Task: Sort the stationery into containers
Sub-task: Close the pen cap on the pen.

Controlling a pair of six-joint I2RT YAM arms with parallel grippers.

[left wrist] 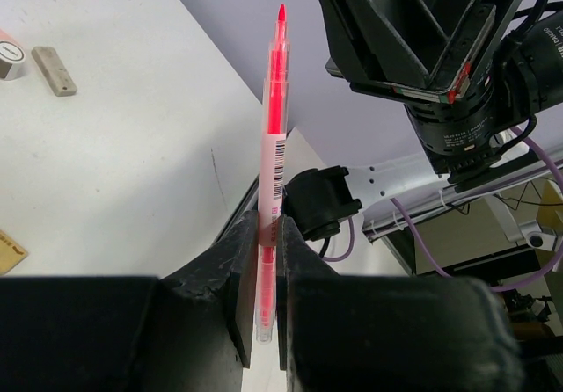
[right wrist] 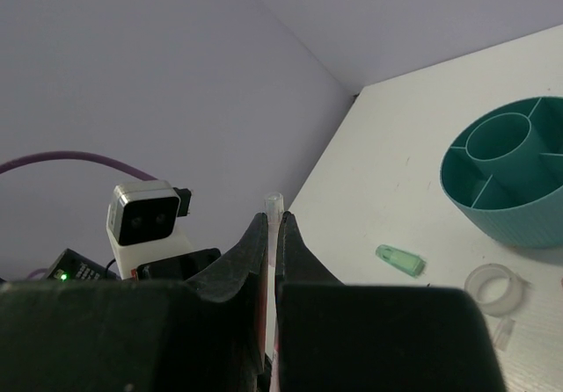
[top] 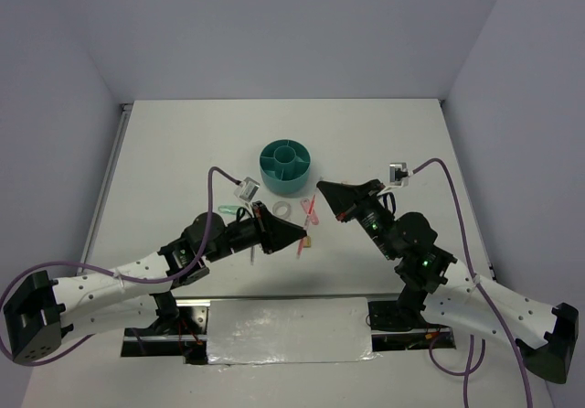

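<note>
My left gripper (left wrist: 268, 225) is shut on the pink-red pen (left wrist: 274, 146), near its clear back end; the red tip points away, toward the right arm. In the top view the left gripper (top: 300, 237) hovers in front of the teal organiser (top: 285, 166). My right gripper (right wrist: 274, 221) is shut on a thin item whose clear end (right wrist: 274, 202) pokes past the fingertips; I cannot tell what it is. The right gripper (top: 322, 188) is just right of the organiser (right wrist: 510, 177). A mint-green capsule (right wrist: 400, 259) and a clear tape ring (right wrist: 497, 286) lie on the table.
The tape ring (top: 281, 209) lies in front of the organiser, the capsule to its front left, behind the left arm. A beige piece (left wrist: 54, 69) and a pink-white piece (left wrist: 7, 54) lie on the table; a small tan block (top: 311, 240) sits by the left fingertips. Walls enclose the table.
</note>
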